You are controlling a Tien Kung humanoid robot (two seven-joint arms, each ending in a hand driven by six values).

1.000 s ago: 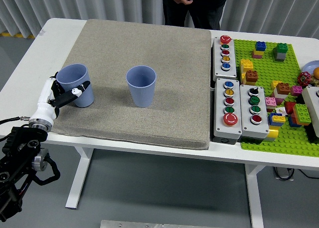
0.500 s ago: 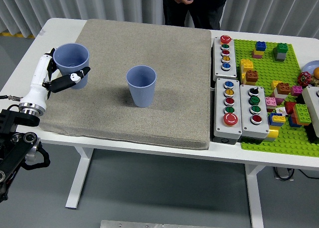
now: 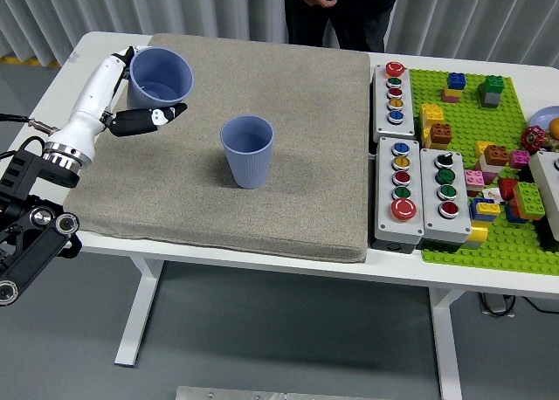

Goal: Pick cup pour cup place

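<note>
Left hand (image 3: 131, 99) with blue cup, raised over the mat

We record the left hand closed around a blue cup (image 3: 161, 77), held clear above the grey mat's (image 3: 288, 164) far-left part and tilted, its open mouth turned toward us. We list a second blue cup (image 3: 248, 151) standing upright on the mat near its centre, well apart from the held one. On the white table (image 3: 52, 94) to the right we note three button boxes (image 3: 410, 186) and a green baseplate (image 3: 489, 155) carrying coloured bricks. A person (image 3: 341, 7) in dark clothing stands at the far edge
</note>
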